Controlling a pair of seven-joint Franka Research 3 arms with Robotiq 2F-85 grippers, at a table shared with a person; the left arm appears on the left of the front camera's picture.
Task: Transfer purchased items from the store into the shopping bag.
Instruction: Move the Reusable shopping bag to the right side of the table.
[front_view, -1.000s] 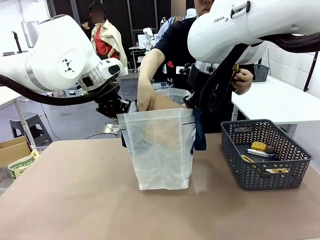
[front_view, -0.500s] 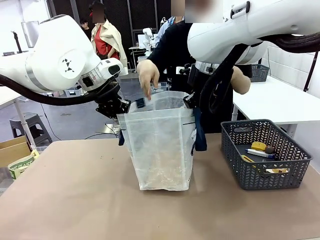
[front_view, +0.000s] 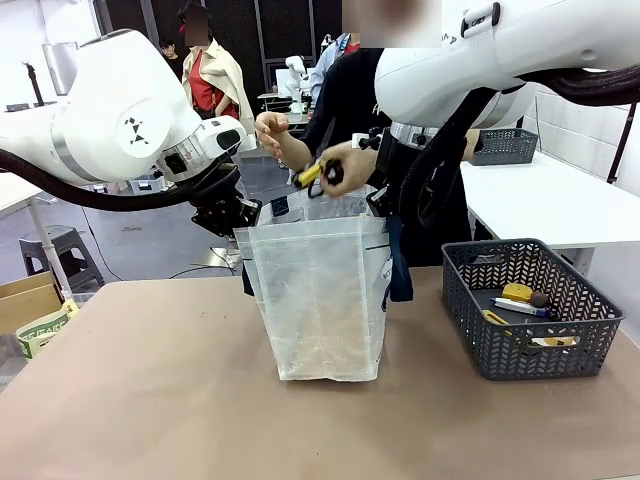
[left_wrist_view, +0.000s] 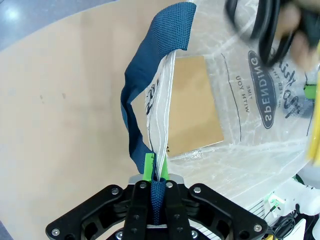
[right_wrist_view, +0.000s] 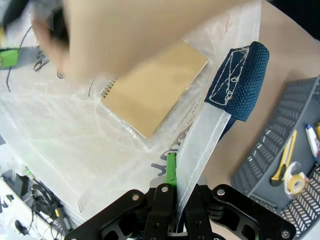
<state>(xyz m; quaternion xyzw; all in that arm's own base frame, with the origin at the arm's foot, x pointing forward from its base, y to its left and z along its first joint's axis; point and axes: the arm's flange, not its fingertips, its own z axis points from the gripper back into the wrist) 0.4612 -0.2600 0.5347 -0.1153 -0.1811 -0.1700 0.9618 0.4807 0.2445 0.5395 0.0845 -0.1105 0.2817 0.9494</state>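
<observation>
My left gripper (left_wrist_view: 155, 170) is pressed together on the shopping bag (front_view: 320, 290), its green pads pinching the thin plastic rim along with the foot of a navy handle (left_wrist_view: 142, 95); my right gripper (right_wrist_view: 176, 180) is clamped in the same way on the opposite rim, just below the other navy handle (right_wrist_view: 237, 82), a woven cloth strap with pale stitching. Between my two pinches the mouth of the bag stands wide.

The bag stands upright on the brown table (front_view: 140, 400), about the middle of it, near the dark grey basket (front_view: 480, 340) but apart from it. Its plastic is translucent, whitish and crinkled, with straight creased sides; the table's brown shows dimly through the lower walls. On one wall, in my left wrist view, is a navy round logo (left_wrist_view: 265, 95) with white lettering, of which "SPENDING" can be read.

Inside, flat on the bottom, lies a tan notebook (right_wrist_view: 150, 95), wire-bound along one edge; seen through the plastic from outside it is only a faint yellowish patch.

Above the open mouth the person's hand (front_view: 345, 170) holds a yellow and black item (front_view: 312, 173), too blurred for me to name; the person's other hand (front_view: 270, 128) is raised a little farther back, towards my left. The basket holds a few small things, some of them yellow.
</observation>
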